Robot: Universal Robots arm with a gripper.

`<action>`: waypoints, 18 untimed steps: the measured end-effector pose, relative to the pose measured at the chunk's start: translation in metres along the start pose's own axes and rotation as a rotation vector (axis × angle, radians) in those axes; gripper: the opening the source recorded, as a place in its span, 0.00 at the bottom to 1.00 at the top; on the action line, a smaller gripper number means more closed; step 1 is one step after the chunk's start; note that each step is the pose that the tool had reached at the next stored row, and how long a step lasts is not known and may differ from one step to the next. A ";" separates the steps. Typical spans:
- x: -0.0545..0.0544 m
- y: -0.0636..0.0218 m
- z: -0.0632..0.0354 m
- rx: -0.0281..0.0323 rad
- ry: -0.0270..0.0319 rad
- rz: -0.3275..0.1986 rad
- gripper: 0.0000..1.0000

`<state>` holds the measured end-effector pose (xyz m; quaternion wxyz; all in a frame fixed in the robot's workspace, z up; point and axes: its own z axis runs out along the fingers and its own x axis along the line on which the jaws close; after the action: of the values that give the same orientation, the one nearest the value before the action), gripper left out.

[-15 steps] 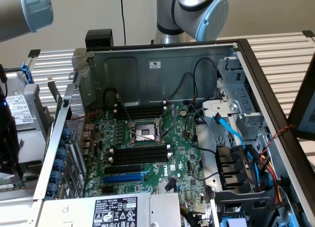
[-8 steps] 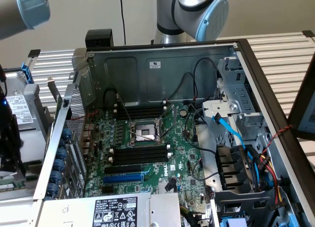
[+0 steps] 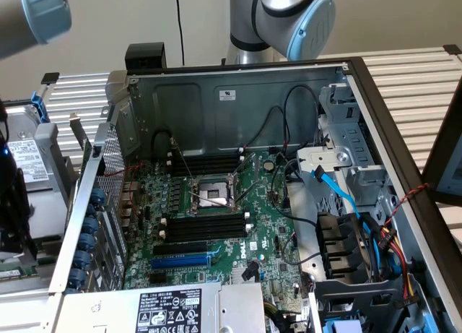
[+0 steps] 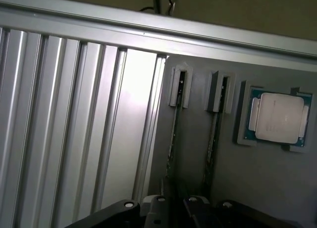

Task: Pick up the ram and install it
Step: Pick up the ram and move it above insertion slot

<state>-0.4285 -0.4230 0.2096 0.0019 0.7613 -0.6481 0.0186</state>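
Two ram sticks stand on edge in a grey holder tray (image 4: 257,188): the left ram (image 4: 173,134) and the right ram (image 4: 214,134), each with one end in a pale clip. My gripper (image 4: 177,205) hangs over the near end of the left ram. Its fingers (image 4: 157,208) stand apart, with the stick's line running into the gap between them; I see no contact. The open computer case (image 3: 238,94) holds the green motherboard (image 3: 271,225), with black memory slots (image 3: 206,225) beside the processor socket (image 3: 211,192).
A processor chip (image 4: 277,118) lies in a recess of the tray beside the sticks. Ribbed aluminium table slats (image 4: 74,129) border the tray. Inside the case are a blue slot (image 3: 180,261), blue and black cables (image 3: 346,203) and a drive cage (image 3: 354,131). An arm link (image 3: 296,15) rises behind the case.
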 end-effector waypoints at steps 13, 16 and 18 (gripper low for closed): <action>0.002 0.0016 0.0002 -0.0007 -0.0002 0.001 0.18; 0.002 0.0015 -0.0007 -0.0012 0.0035 0.001 0.18; 0.002 0.0015 -0.0007 -0.0012 0.0039 0.001 0.18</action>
<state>-0.4297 -0.4253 0.2103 0.0036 0.7609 -0.6485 0.0197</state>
